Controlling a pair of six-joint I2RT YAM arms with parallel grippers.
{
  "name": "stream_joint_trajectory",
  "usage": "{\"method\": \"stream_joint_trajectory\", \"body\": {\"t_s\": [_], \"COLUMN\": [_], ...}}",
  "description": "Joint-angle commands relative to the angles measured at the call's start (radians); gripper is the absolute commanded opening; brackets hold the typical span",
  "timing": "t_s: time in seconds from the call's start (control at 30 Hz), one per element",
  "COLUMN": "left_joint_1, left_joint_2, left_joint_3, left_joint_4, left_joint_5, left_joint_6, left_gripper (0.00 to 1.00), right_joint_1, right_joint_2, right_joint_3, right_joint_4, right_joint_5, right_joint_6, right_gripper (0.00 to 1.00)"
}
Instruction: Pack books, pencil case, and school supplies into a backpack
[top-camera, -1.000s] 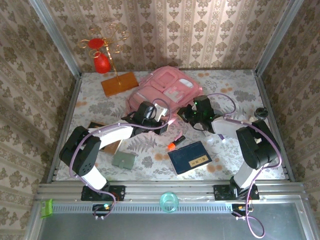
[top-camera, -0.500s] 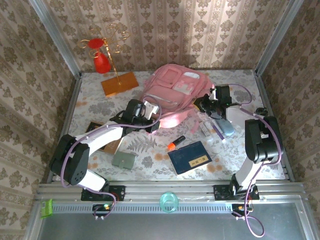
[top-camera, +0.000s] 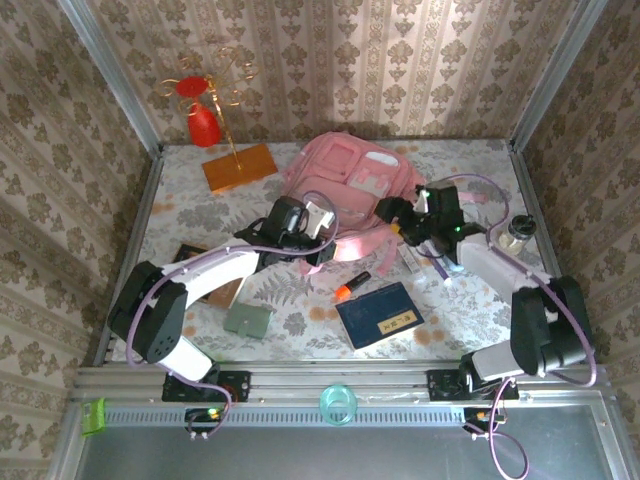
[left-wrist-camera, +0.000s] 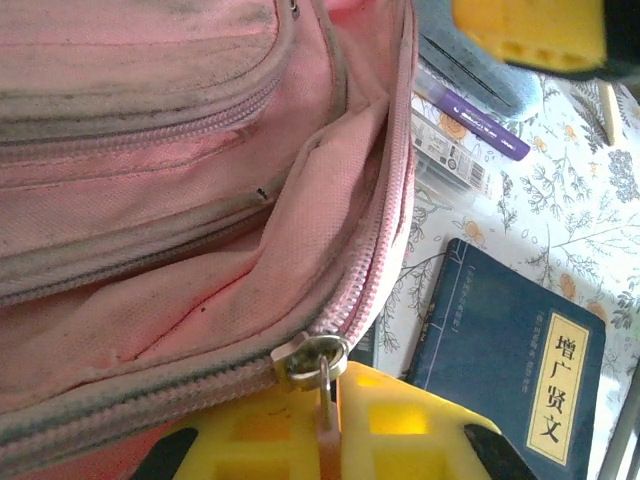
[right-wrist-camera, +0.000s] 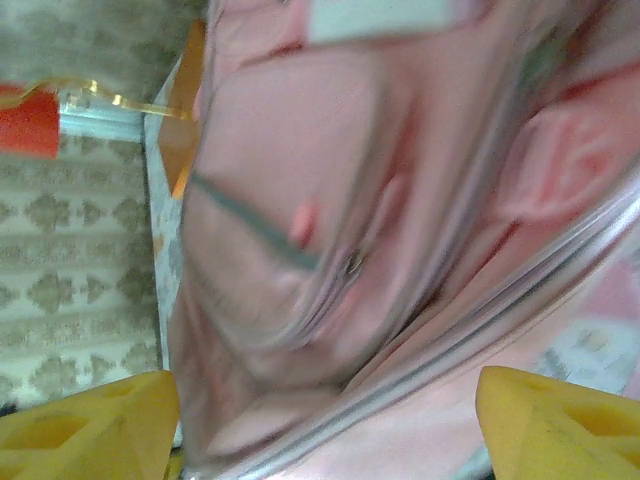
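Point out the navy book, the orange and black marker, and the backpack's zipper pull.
navy book (top-camera: 378, 314), top view, middle of its cover.
marker (top-camera: 351, 286), top view, where orange meets black.
zipper pull (left-wrist-camera: 308, 358), left wrist view, its metal slider.

- The left arm reaches forward from its base and angles inward toward the middle of the surface.
- The left end effector has its yellow fingers pressed together, pinching a zipper pull.
- The right arm stretches forward and to the left, with the wrist turned inward.
- The right end effector has its yellow fingers spread wide apart.
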Motion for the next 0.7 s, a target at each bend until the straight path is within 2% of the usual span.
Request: {"method": "stream_joint_trajectory", "body": {"t_s": [0.0, 0.2, 0.37, 0.43, 0.53, 0.67], "left_joint_1": [-0.011, -0.036, -0.065, -0.068, -0.063, -0.018], "left_joint_2": [0.006, 0.01, 0.014, 0.012, -0.014, -0.08], "left_joint_3": [0.044, 0.05, 0.044, 0.04, 0.02, -0.033], "left_joint_4": [0.044, 0.052, 0.045, 0.038, 0.016, -0.025], "left_joint_5": [0.004, -0.005, -0.02, -0.024, -0.04, -0.032], "left_joint_6": [-0.014, -0.009, 0.022, 0.027, 0.044, 0.067], "left_gripper": [0.0, 0.0, 0.0, 0.0, 0.0, 0.0], "right_joint_1": [0.063, 0.17, 0.193, 0.193, 0.165, 0.06], "right_joint_2": [-0.039, 0.021, 0.115, 0.139, 0.137, 0.106], "right_joint_3": [-0.07, -0.073, -0.029, -0.004, 0.013, -0.003], "right_joint_4": [0.007, 0.081, 0.172, 0.176, 0.116, 0.04], "right_joint_5": [0.102, 0.138, 0.151, 0.161, 0.193, 0.194], "right_joint_6": [0.099, 0.191, 0.236, 0.228, 0.172, 0.073], "right_gripper": [0.8, 0.79, 0.73, 0.63, 0.3, 0.0]}}
